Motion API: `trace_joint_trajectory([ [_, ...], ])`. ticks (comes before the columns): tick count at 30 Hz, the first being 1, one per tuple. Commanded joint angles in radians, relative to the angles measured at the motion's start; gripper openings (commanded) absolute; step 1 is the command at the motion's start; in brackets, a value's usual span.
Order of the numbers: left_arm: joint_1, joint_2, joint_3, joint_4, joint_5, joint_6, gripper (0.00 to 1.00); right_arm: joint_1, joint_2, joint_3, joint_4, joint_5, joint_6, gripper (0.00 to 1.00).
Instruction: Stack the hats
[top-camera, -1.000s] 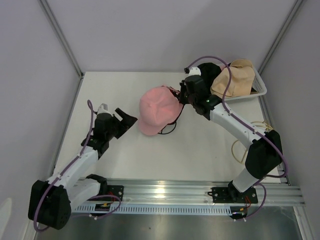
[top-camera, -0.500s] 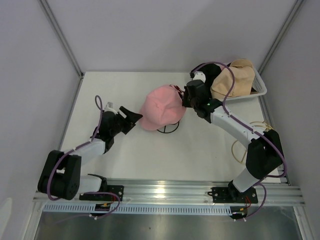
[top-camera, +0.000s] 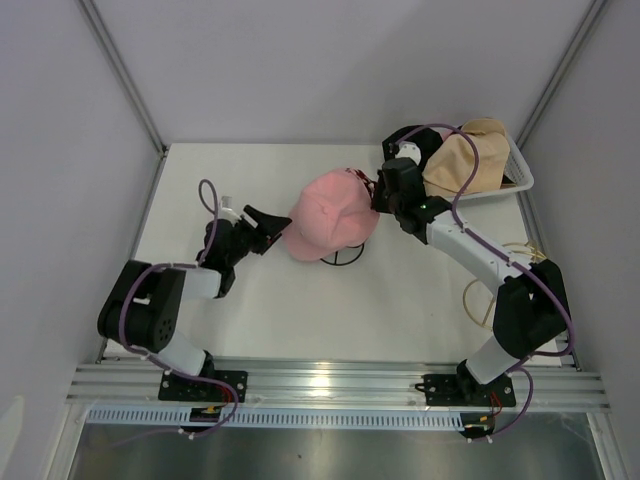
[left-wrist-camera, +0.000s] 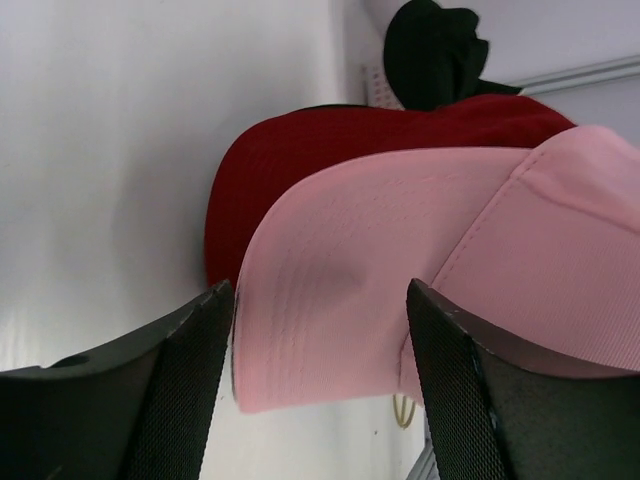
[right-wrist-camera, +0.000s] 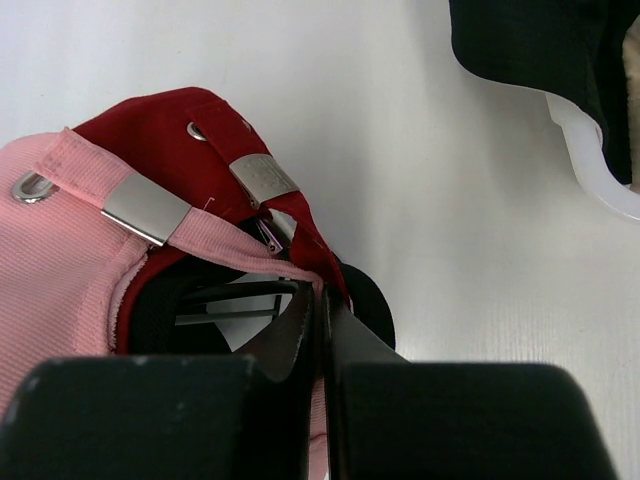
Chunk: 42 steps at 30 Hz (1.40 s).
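A pink baseball cap (top-camera: 333, 213) lies over a red baseball cap (right-wrist-camera: 180, 140) on a black wire stand (top-camera: 340, 258). My right gripper (top-camera: 377, 193) is shut on the back edge of the pink cap (right-wrist-camera: 60, 270), at its strap, with the red cap's back edge pinched alongside (right-wrist-camera: 322, 300). My left gripper (top-camera: 266, 224) is open, its jaws on either side of the pink brim (left-wrist-camera: 330, 300) without touching it. The red brim (left-wrist-camera: 290, 165) shows under the pink one. A tan bucket hat (top-camera: 468, 158) and a black hat (top-camera: 415, 137) sit in the basket.
A white mesh basket (top-camera: 520, 172) stands at the back right corner, close behind my right arm. Its rim (right-wrist-camera: 600, 175) and the black hat (right-wrist-camera: 540, 40) show in the right wrist view. A gold wire stand lies at the right table edge.
My left gripper has reached forward and right until its open jaws flank the pink brim. My right gripper has shifted the pink cap slightly right and back.
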Motion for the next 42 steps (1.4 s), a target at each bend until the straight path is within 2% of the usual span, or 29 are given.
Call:
trace_joint_trajectory([
  [1,0.011,0.089,0.026,0.283,0.062,-0.055,0.72,-0.017,0.02,-0.022,-0.074,0.01,0.014,0.0],
  [4,0.009,0.153,0.035,0.346,0.08,-0.09,0.69,-0.018,0.029,-0.017,-0.077,0.01,0.02,0.0],
  [13,-0.012,0.192,0.018,0.395,0.1,-0.103,0.66,-0.02,0.046,-0.01,-0.085,0.019,0.025,0.0],
  [16,-0.029,0.218,0.017,0.46,0.109,-0.138,0.52,-0.02,0.055,-0.007,-0.077,0.01,0.031,0.0],
  [19,-0.043,0.251,0.036,0.448,0.099,-0.15,0.28,-0.022,0.066,-0.002,-0.083,0.0,0.033,0.0],
  [20,-0.046,0.251,0.038,0.422,0.085,-0.149,0.06,-0.02,0.064,-0.002,-0.085,0.003,0.031,0.0],
  [21,-0.046,0.242,0.046,0.374,0.068,-0.144,0.01,-0.02,0.064,-0.002,-0.089,0.007,0.03,0.0],
  [24,-0.06,0.168,0.11,0.036,-0.022,-0.06,0.01,-0.02,0.058,-0.008,-0.091,0.019,0.027,0.0],
  [25,-0.067,0.144,0.157,-0.179,-0.109,0.004,0.01,-0.022,0.057,-0.01,-0.092,0.02,0.028,0.0],
  [28,-0.106,0.087,0.257,-0.452,-0.252,0.087,0.01,-0.023,0.058,-0.016,-0.092,0.025,0.027,0.0],
  [29,-0.112,0.086,0.271,-0.483,-0.298,0.094,0.01,-0.023,0.058,-0.016,-0.092,0.025,0.027,0.0],
  [32,-0.116,0.13,0.325,-0.569,-0.308,0.092,0.01,-0.028,0.061,-0.02,-0.097,0.028,0.027,0.0],
  [36,-0.119,0.205,0.323,-0.589,-0.308,0.085,0.01,-0.041,0.05,-0.026,-0.094,0.03,0.022,0.0],
  [38,-0.126,0.195,0.297,-0.571,-0.306,0.091,0.01,-0.046,0.044,-0.031,-0.089,0.027,0.02,0.0],
  [42,-0.124,0.204,0.351,-0.677,-0.374,0.16,0.01,-0.051,0.038,-0.037,-0.088,0.014,0.017,0.01],
])
